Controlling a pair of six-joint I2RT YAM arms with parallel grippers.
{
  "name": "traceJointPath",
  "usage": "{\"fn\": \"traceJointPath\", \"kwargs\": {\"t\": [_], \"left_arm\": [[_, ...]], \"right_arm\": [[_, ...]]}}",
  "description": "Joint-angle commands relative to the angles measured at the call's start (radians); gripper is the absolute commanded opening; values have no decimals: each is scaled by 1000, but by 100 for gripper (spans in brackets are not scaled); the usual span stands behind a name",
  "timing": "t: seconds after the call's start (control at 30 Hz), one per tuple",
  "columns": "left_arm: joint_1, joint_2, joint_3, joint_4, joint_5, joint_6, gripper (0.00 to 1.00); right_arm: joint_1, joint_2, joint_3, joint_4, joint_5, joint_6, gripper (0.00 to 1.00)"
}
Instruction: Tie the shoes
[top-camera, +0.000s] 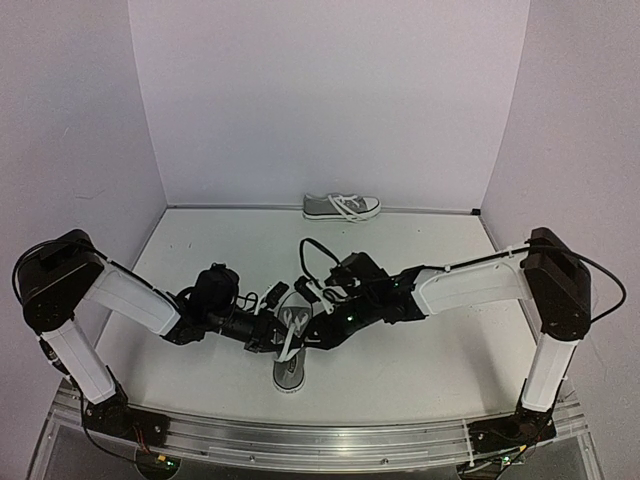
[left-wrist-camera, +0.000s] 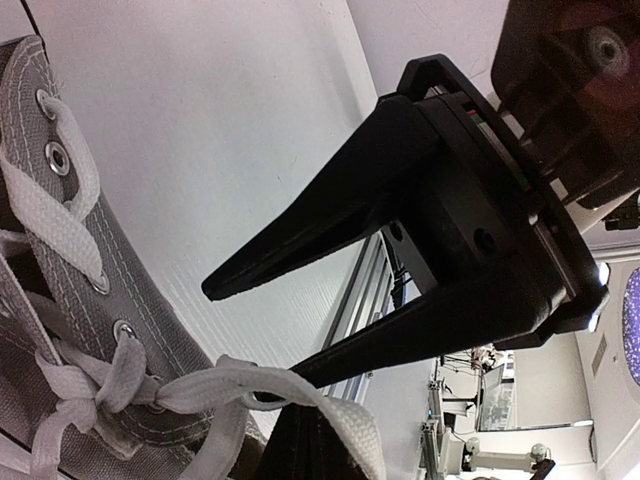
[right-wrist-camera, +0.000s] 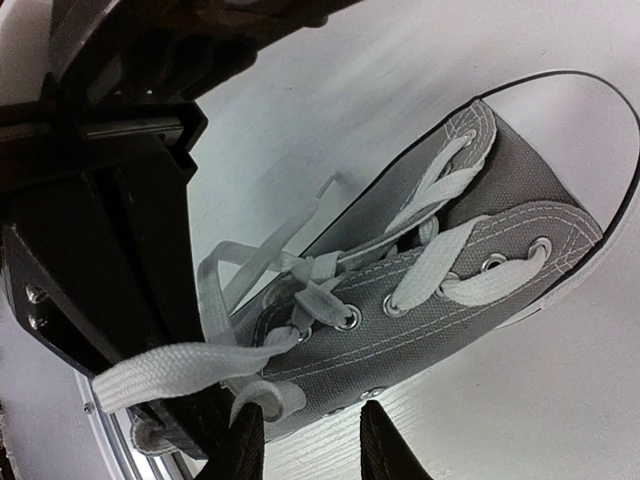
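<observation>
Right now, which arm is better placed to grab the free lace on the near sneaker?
Probably right. The right gripper is open and empty over the near sneaker; the left gripper is shut on one white lace.

Left tool (top-camera: 272, 338), right tool (top-camera: 318, 322) crowd near shoe (top-camera: 288, 374).
</observation>
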Motion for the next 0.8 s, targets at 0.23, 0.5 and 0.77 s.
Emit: {"fn": "traceJointPath", "kwargs": {"t": [0.23, 0.5, 0.77], "left_arm": [[25, 17, -1, 118, 58, -41, 0], [45, 40, 9, 124, 118, -46, 0], [54, 66, 18, 167, 179, -69, 0]], "right_arm": [[-1, -156, -101, 73, 89, -121, 32], [9, -269, -240, 252, 116, -288, 34], [73, -274, -306, 354, 223, -463, 38]]}}
